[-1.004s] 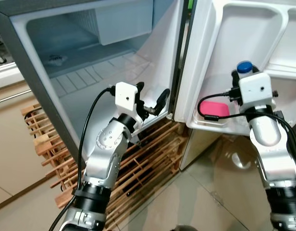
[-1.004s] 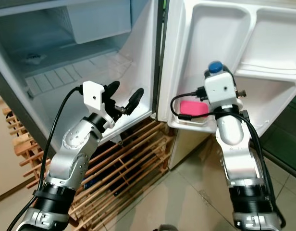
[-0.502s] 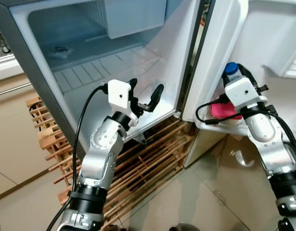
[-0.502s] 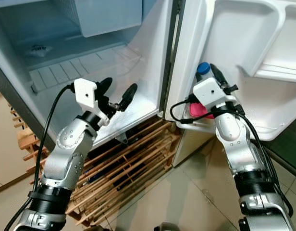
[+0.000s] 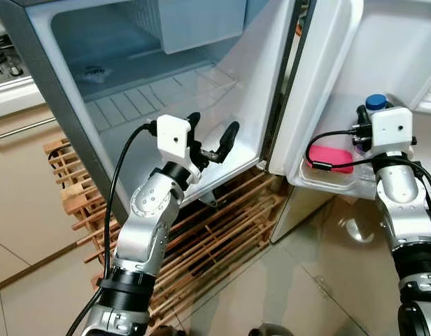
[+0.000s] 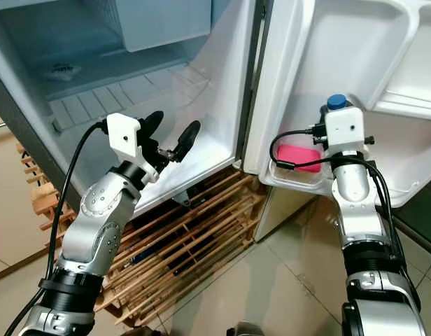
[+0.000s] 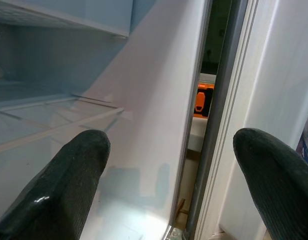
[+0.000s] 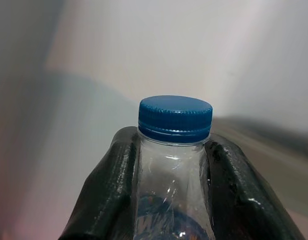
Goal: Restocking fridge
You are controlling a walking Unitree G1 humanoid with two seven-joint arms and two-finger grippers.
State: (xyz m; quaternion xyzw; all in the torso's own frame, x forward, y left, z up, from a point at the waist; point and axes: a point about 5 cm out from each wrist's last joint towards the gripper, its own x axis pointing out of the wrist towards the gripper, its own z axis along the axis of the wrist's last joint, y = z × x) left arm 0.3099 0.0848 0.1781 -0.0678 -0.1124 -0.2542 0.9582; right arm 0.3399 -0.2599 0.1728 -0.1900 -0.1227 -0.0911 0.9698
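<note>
Since half a second ago, the right gripper (image 8: 171,200) has shifted a little outward and down along the open door (image 5: 327,84) and is still over the door's lower shelf (image 5: 327,183), where earlier it was slightly closer to the hinge side. It carries a clear bottle (image 8: 173,170) with a blue cap (image 8: 175,117). Its two black fingers (image 8: 111,190) are clenched on the bottle's neck and shoulder, one on each side, with the cap rising just above their tips. From the head camera, the cap (image 5: 375,102) peeks out above the white wrist camera box (image 5: 391,129), and the bottle is over the shelf, though whether it rests on it cannot be seen. A pink box (image 5: 332,159) lies in that shelf, just beside the gripper on the hinge side.

The left gripper (image 5: 212,136) hangs in front of the fridge (image 5: 131,105), near the cabinet's lower edge by the hinge. Its fingers (image 7: 74,175) are spread wide apart and grasp nothing. Below the fridge stands a wooden rack (image 5: 222,231) on a tiled floor (image 5: 320,294).
</note>
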